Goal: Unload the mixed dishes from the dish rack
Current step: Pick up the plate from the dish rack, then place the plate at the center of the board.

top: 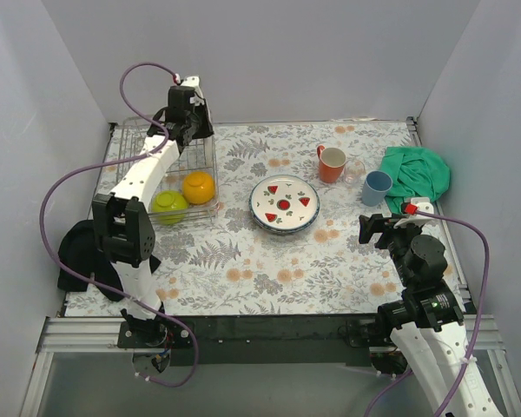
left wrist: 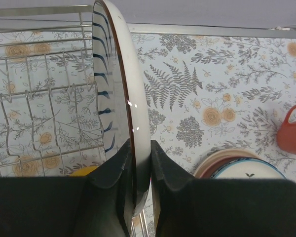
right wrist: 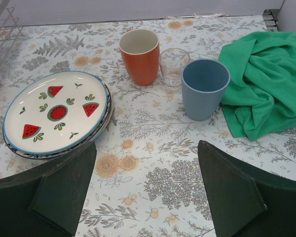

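My left gripper is shut on the rim of the dark-and-white striped plate, which stands on edge at the right side of the dish rack. From above, the left gripper is over the far end of the rack. An orange-yellow bowl and a lime-green bowl sit at the rack's near end. A stack of plates topped by a watermelon plate, an orange mug, a clear glass and a light-blue cup stand on the table. My right gripper is open and empty near them.
A green cloth lies at the back right beside the blue cup. A black cloth lies at the table's left edge. White walls close in the table on three sides. The flowered tablecloth covers the table.
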